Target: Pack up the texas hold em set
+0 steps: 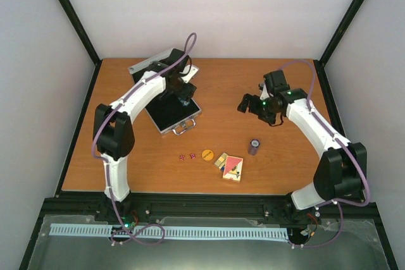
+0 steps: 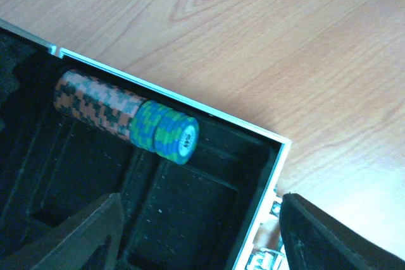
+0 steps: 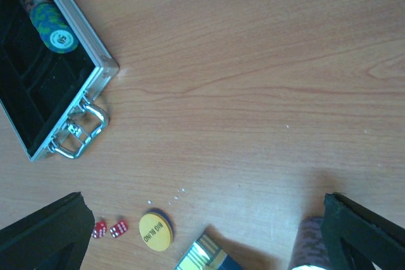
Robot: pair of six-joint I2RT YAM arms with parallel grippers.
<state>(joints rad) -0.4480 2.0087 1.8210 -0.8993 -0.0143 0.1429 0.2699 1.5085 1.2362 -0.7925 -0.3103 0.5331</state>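
The round yellow button [image 3: 155, 230] reads "BIG BLIND"; the end chip [image 3: 62, 40] carries a number, seemingly 25.

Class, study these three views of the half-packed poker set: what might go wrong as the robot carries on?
1. The chip stack stands loose on the table; a squeeze from the right fingers may topple and scatter it.
2. The red dice are small and lie beside the orange button; pinching one could knock the others away.
3. The chip row in the case lies on its side; the open left fingers above might dislodge it.
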